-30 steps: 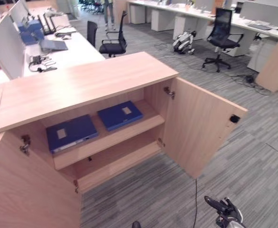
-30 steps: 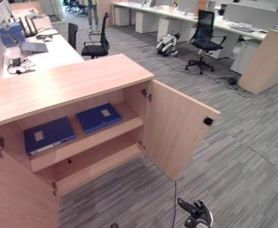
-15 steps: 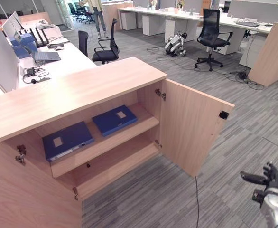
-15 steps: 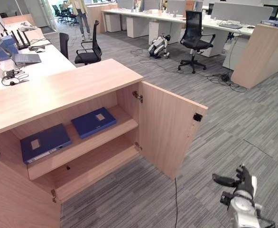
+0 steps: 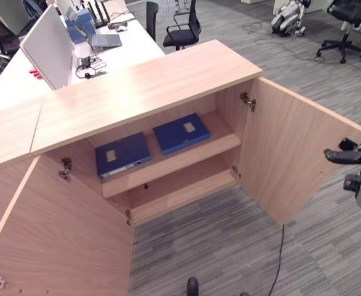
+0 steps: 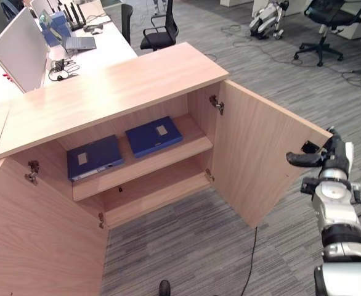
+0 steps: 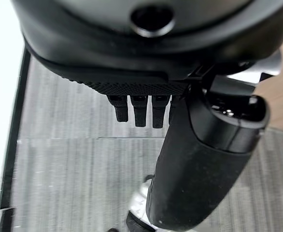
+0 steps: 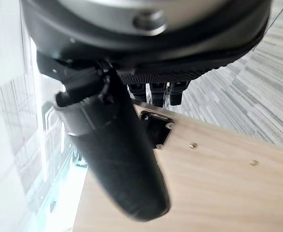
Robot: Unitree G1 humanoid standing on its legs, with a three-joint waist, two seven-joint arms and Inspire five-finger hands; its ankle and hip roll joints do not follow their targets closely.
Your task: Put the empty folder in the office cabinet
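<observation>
Your right hand (image 6: 328, 161) is by the open cabinet door (image 6: 260, 160), fingers loose; two blue folders (image 6: 154, 135) lie on the shelf (image 6: 186, 148).

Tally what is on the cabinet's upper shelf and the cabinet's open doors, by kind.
Blue folders: 2, left folder and right folder, lying flat side by side.
Open cabinet doors: 2, left door and right door.
Total: 4
</observation>
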